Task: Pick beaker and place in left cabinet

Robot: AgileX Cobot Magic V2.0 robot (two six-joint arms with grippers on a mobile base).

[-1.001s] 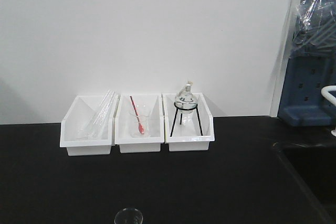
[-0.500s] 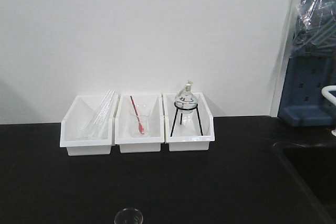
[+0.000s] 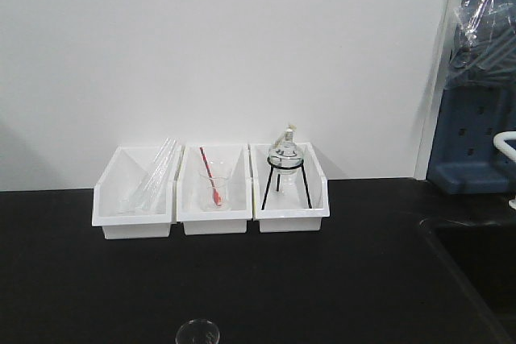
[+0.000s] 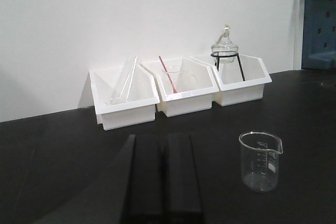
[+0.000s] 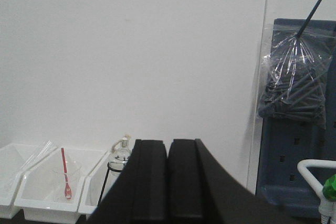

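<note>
The beaker (image 4: 260,161), small and clear with a pour spout and printed marks, stands upright on the black bench. In the left wrist view it is to the right of my left gripper (image 4: 165,137) and apart from it. That gripper is shut, its two black fingers pressed together with nothing between them. In the front view only the beaker's rim (image 3: 197,333) shows, at the bottom edge. My right gripper (image 5: 168,142) is shut and empty, held high and facing the white wall. The left cabinet is out of view.
Three white bins (image 3: 213,217) stand in a row against the wall, holding glass tubes (image 3: 153,176), a beaker with a red rod (image 3: 213,186) and a round flask on a black tripod (image 3: 285,165). A blue panel with a plastic bag (image 3: 482,30) and a recessed basin (image 3: 476,259) lie to the right.
</note>
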